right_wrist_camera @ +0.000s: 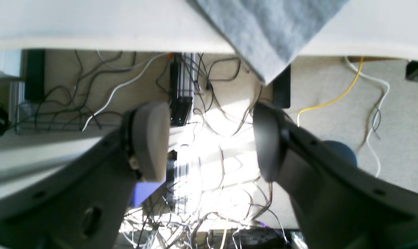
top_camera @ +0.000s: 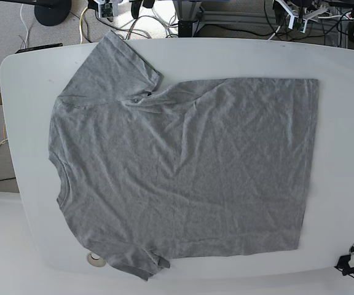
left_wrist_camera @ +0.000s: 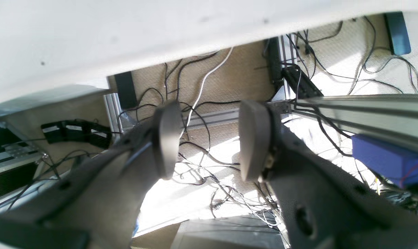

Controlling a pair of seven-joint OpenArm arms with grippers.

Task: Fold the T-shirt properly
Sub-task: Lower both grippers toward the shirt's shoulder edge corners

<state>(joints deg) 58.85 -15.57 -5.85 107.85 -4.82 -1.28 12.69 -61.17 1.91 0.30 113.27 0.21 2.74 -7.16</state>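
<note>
The heather-grey T-shirt (top_camera: pixel 183 166) lies spread flat on the white table (top_camera: pixel 343 123), plain side up, with its neck toward the left and its hem toward the right. One sleeve (top_camera: pixel 109 64) reaches the table's far edge, and its corner (right_wrist_camera: pixel 264 34) hangs over that edge below my right gripper (right_wrist_camera: pixel 209 141). That gripper is open and holds nothing, off the table's edge with the floor behind it. My left gripper (left_wrist_camera: pixel 210 140) is open and empty too, beyond the table's far edge (left_wrist_camera: pixel 126 41). No shirt shows in the left wrist view.
Tangled cables (left_wrist_camera: pixel 209 173) cover the floor beyond the table's far edge. Aluminium frame rails (left_wrist_camera: pixel 368 107) and a blue box (left_wrist_camera: pixel 385 159) stand close to the left gripper. A yellow cable (right_wrist_camera: pixel 333 98) runs beside the right gripper. Small round fittings (top_camera: pixel 94 260) sit at the table's near edge.
</note>
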